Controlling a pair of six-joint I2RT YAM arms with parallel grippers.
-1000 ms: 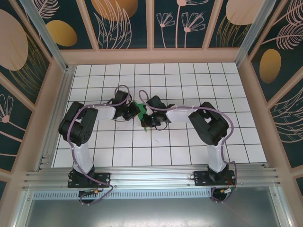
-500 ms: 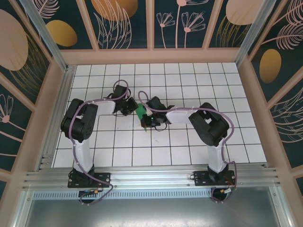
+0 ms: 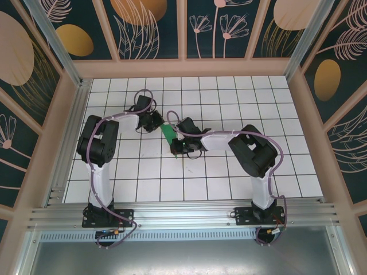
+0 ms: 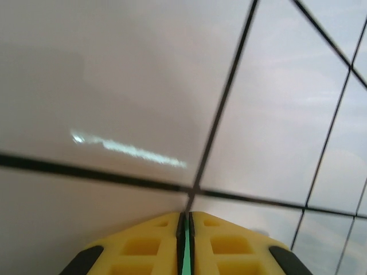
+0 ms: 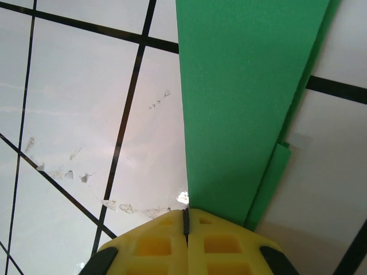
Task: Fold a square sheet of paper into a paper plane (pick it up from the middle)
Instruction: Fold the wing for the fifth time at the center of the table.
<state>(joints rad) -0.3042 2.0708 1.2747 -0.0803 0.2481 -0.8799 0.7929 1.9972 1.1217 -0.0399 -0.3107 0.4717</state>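
My right fingers (image 5: 152, 247) are yellow and pressed tight together at the bottom of the right wrist view. They pinch the paper (image 5: 246, 97), which runs up from them as a long green strip to the top of the frame. A second layer peeks out along its right edge, so it is folded.

My left fingers (image 4: 143, 246) are slightly open, at the bottom middle of the left wrist view. A thin green line of paper shows through the gap between them.

In the top view, the left gripper (image 3: 157, 123) and the right gripper (image 3: 175, 144) sit close together, just left of the middle of the frame. The paper is a small green bit between them, over the white table (image 3: 229, 183) with black lines. I cannot tell if it touches the tiles.
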